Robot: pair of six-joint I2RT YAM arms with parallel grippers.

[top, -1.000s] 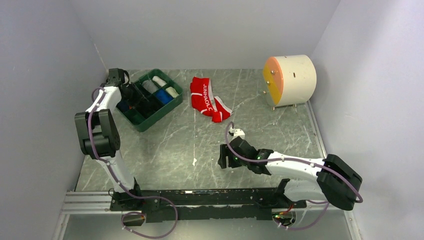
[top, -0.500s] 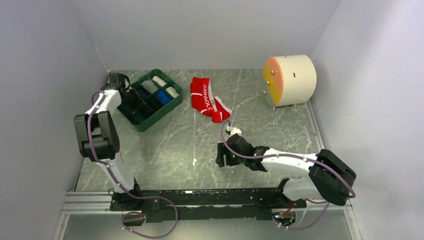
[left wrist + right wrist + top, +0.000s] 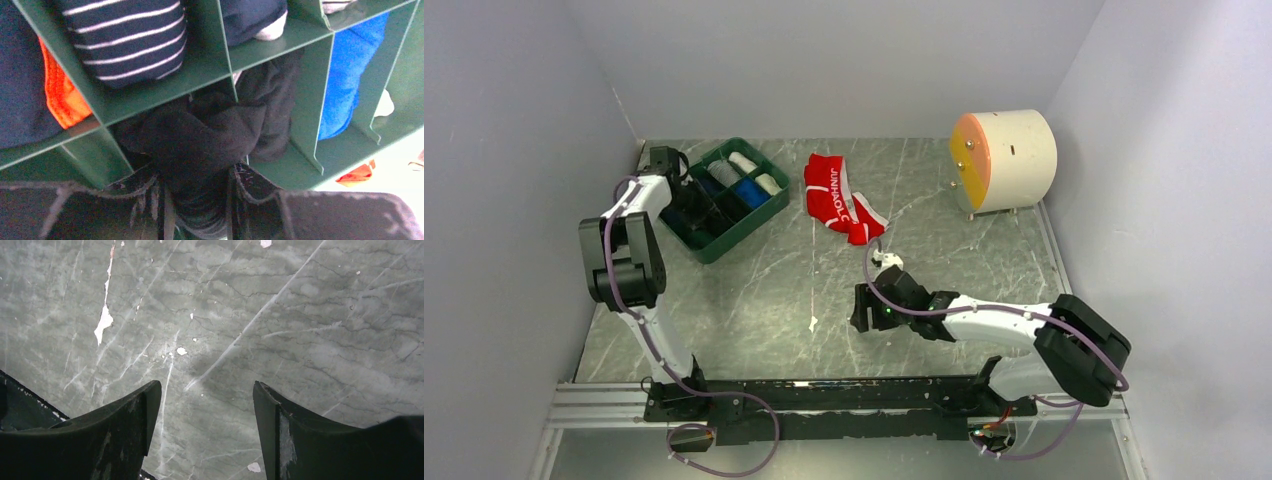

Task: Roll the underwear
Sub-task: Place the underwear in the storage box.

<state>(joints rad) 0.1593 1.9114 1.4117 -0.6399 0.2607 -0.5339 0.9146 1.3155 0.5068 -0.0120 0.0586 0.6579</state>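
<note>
Drawn a touch leftward since a second ago: right arm (image 3: 994, 325), low over the surface (image 3: 754, 300); left arm (image 3: 619, 260) folded closer to the green tray (image 3: 749, 233). Red brief (image 3: 834, 195) crumpled beyond the tray, untouched; soft, light and limp, probably best pinched at the lettered waistband, its firmest edge. Black brief (image 3: 200, 145) bunched at a tray compartment, clamped between the left fingers (image 3: 325, 215); plain from the left wrist, lost in shadow from above. Right fingers (image 3: 115, 440) spread, holding nothing, seeing only bare surface.
</note>
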